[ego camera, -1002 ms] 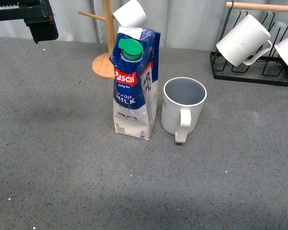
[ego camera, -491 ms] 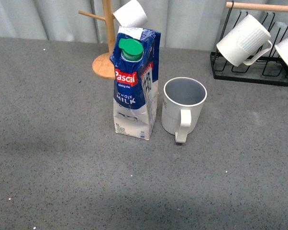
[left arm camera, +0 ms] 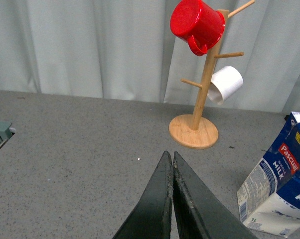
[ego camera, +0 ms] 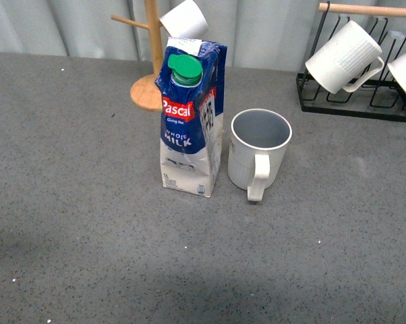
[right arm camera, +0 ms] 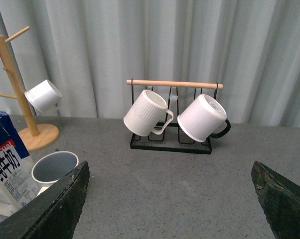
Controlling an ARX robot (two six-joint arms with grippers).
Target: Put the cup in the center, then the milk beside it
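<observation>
The cup [ego camera: 258,152], cream-white and ribbed with a grey-blue inside, stands upright mid-table, handle toward me. It also shows in the right wrist view [right arm camera: 54,168]. The milk [ego camera: 189,118], a blue-and-white Pascual carton with a green cap, stands close beside the cup on its left; it also shows in the left wrist view [left arm camera: 279,181] and the right wrist view [right arm camera: 8,167]. Neither arm shows in the front view. My left gripper [left arm camera: 172,155] is shut and empty, above the table left of the carton. My right gripper [right arm camera: 170,169] is open and empty.
A wooden mug tree [ego camera: 149,84] stands behind the carton with a small white cup [ego camera: 184,19] and, in the left wrist view, a red mug [left arm camera: 197,23]. A black rack [ego camera: 355,101] at the back right holds a ribbed white mug [ego camera: 341,57] and another white mug [right arm camera: 204,118].
The left gripper, in view at the top left a second ago, has left the front view. The cup and the milk have not moved.
</observation>
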